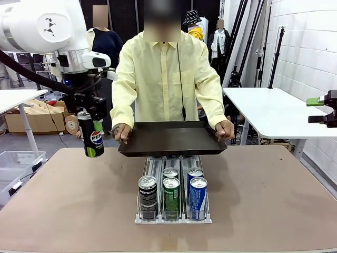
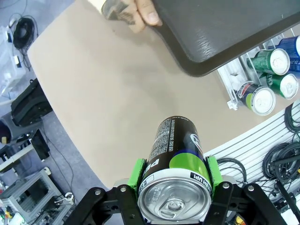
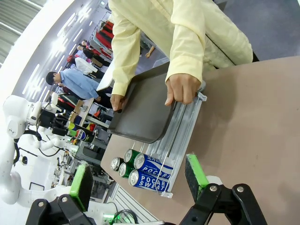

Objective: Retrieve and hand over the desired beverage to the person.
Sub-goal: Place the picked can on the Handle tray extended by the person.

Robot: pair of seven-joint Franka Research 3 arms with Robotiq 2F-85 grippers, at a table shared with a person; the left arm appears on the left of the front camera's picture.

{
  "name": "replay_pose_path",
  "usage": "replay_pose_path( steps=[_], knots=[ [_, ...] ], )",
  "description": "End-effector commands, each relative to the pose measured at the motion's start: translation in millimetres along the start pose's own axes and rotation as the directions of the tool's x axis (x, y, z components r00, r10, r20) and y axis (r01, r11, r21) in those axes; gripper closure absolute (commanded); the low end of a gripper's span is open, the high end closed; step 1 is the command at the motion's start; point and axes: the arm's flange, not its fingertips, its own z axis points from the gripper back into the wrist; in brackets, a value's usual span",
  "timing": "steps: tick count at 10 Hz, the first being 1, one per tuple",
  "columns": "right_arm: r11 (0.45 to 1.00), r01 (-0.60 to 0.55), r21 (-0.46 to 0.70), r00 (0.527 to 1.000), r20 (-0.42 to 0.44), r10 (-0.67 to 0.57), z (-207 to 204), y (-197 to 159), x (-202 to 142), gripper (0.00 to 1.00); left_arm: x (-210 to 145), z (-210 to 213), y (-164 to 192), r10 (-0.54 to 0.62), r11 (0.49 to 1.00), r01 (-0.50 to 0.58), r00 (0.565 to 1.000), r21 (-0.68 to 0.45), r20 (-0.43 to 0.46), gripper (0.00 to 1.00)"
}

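My left gripper (image 1: 90,125) is shut on a black-and-green Pepsi can (image 1: 93,138), holding it upright above the table's left side. In the left wrist view the same can (image 2: 177,157) sits between the green pads (image 2: 137,174), top towards the camera. The person (image 1: 166,74) in the pale-yellow shirt stands at the far side and holds a dark tray (image 1: 171,138) with both hands, level above the can rack. The can hangs left of the tray and apart from it. My right gripper (image 3: 138,180) is open with nothing between its pads; it shows at the right edge (image 1: 322,109) of the front view.
A clear can rack (image 1: 174,196) in the table's middle holds several cans: black Pepsi, green ones and blue Pocari Sweat (image 1: 198,197). A white table (image 1: 274,110) stands at the back right, boxes and a bin on the floor at left.
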Motion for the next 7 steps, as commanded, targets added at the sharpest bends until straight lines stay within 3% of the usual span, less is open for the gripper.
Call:
replay_pose_path(
  steps=[1,7],
  knots=[
    [1.0,0.002,0.014,1.0,0.007,-0.002,-0.9,0.0,1.6,0.0,34.8,11.7,-14.4,-0.022,0.999,0.022,1.0,-0.026,0.019,1.0],
    [1.0,0.002,0.014,1.0,0.007,-0.002,-0.9,0.0,1.6,0.0,116.9,13.3,-41.8,-0.04,0.998,0.042,0.998,-0.045,0.042,1.0]
  ],
)
